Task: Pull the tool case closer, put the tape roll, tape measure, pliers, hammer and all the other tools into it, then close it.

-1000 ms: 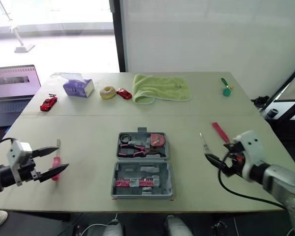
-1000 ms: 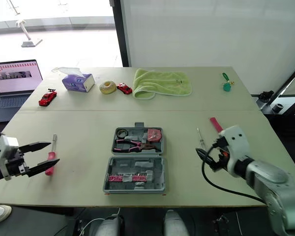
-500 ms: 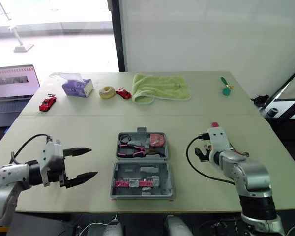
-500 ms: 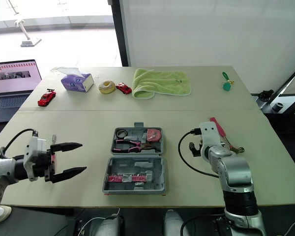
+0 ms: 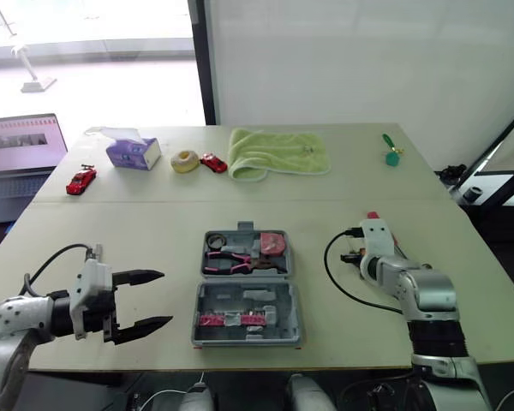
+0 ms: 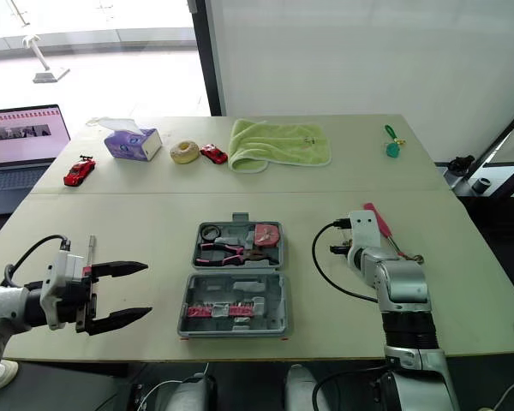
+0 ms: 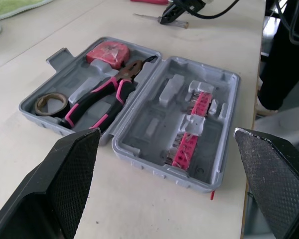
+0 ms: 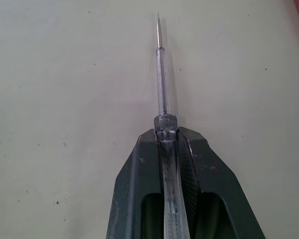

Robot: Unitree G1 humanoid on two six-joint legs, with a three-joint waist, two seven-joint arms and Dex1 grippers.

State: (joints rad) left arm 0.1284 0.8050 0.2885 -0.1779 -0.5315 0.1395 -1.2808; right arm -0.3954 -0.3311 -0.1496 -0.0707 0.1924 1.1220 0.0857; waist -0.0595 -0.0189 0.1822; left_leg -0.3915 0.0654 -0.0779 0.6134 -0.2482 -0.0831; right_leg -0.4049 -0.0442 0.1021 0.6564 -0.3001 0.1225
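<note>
Right gripper (image 8: 165, 134) is pinched on the slim screwdriver (image 8: 161, 74), right of the open tool case (image 5: 197, 312); it could swivel (narrow round handle) and miss its slot; left gripper (image 5: 165, 298) gapes, left of it.

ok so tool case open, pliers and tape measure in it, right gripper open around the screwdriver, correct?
Not quite: the right gripper is shut on the screwdriver, clamped on its handle, as the right wrist view shows. The rest holds: the tool case is open, with the pliers and tape measure in it.
</note>
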